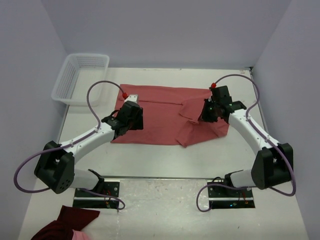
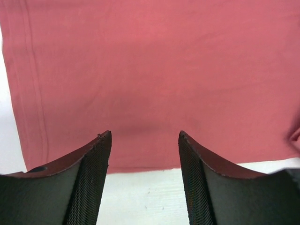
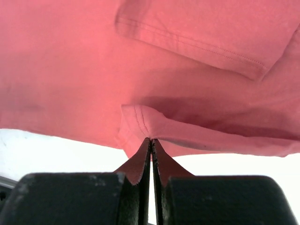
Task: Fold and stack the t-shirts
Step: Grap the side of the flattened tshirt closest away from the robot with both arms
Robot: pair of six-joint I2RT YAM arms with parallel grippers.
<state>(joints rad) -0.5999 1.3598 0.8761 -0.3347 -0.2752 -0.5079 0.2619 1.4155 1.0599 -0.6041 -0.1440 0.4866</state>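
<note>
1. A plain salmon-red, short-sleeved cotton t-shirt point(image 1: 160, 115) is lying spread across the middle of the flat white table point(image 1: 165, 200), between the two arms, with its long side running left to right in the top view.
2. The left part of the t-shirt is lying smooth and flat, while the right part is bunching up, with a flap of cloth folding back over the body of the garment.
3. The left gripper point(image 2: 145, 136) is hovering over the near left part of the t-shirt, close to its stitched side edge. Its two dark fingers point(image 2: 93, 164) are standing spread apart with nothing between them, and the straight near edge of the cloth is showing just below their tips.
4. The right gripper point(image 3: 151, 140) is working at the rumpled right side. Its fingers are pressing tightly together and pinching a stitched hem fold point(image 3: 140, 119) of the t-shirt, which is rising off the layer beneath and casting a shadow on it.
5. A white plastic mesh basket point(image 1: 65, 85) is sitting at the far left corner of the table, well apart from the t-shirt.
6. A dark maroon cloth bundle with a pink patch point(image 1: 67, 225) is resting at the near left edge, beside the left arm's base.
</note>
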